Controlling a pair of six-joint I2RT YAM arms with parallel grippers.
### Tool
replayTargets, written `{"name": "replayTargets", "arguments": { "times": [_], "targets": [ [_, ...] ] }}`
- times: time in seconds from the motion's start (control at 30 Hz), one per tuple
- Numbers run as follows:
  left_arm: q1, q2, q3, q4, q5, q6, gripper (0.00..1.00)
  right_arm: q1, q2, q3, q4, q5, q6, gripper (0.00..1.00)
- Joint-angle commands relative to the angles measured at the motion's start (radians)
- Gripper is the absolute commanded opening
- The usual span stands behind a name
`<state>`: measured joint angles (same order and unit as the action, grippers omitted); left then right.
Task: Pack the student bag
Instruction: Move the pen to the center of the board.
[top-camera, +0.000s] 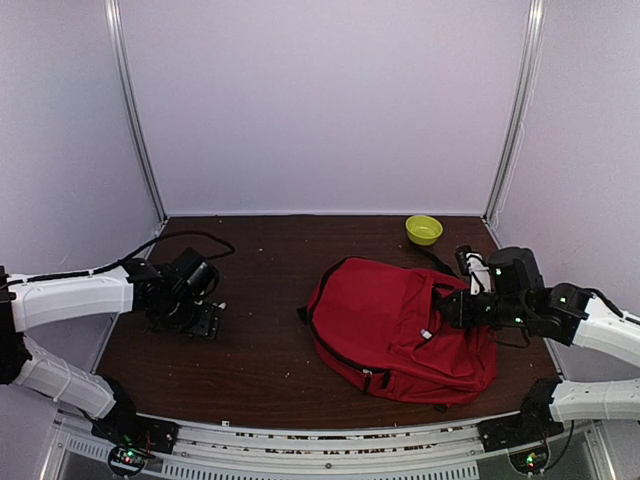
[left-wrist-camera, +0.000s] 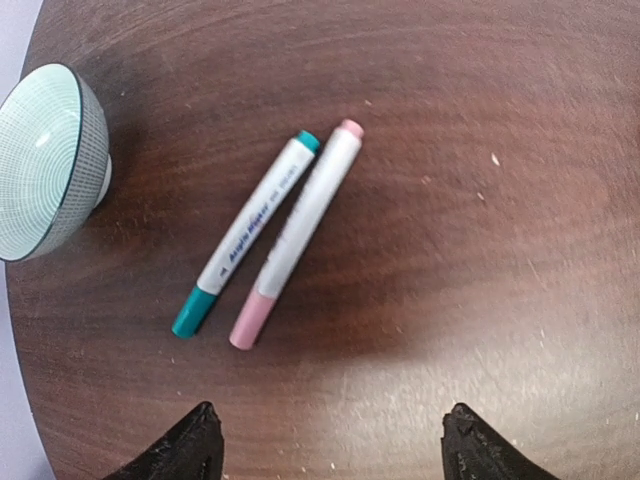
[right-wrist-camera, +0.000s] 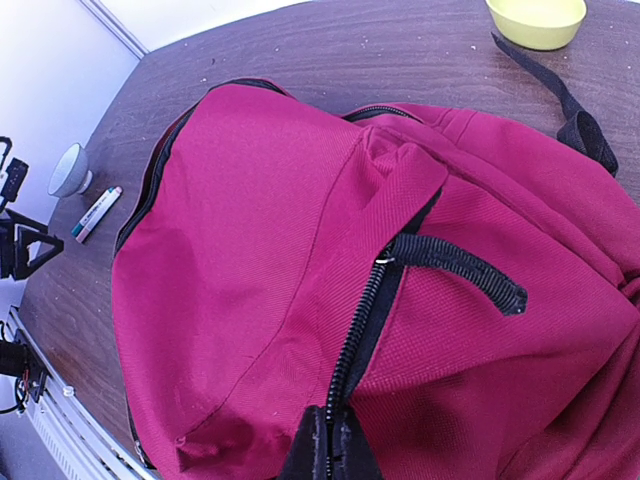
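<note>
Right gripper (right-wrist-camera: 326, 445) pinched on student bag (right-wrist-camera: 250, 250) zipper (right-wrist-camera: 362, 315), tips cut off, left gripper (left-wrist-camera: 330, 442) wide over markers (left-wrist-camera: 300, 215)

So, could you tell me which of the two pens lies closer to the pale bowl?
The teal-capped pen; it lies between the pale bowl and the pink pen, which sits right beside it.
</note>
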<state>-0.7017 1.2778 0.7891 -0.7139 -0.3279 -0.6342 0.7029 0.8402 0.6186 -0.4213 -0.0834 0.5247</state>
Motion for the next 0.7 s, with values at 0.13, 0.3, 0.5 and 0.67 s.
{"name": "replayTargets", "arguments": {
  "times": [0.13,0.3,0.5,0.67],
  "targets": [
    [0.131,0.077,0.017,0.162,0.102,0.072,0.76,0.007,-0.035,0.0,-0.016,0.003,0.005,0.0],
    [0.185,0.162,0.008,0.236,0.15,0.087,0.75,0.008,-0.039,-0.004,-0.017,0.005,0.002,0.0],
    [0.229,0.228,0.002,0.293,0.195,0.092,0.73,0.008,-0.039,0.002,-0.031,0.003,-0.001,0.0],
    [0.244,0.26,-0.01,0.322,0.226,0.092,0.7,0.007,-0.048,0.002,-0.039,0.008,0.002,0.0]
  ]
}}
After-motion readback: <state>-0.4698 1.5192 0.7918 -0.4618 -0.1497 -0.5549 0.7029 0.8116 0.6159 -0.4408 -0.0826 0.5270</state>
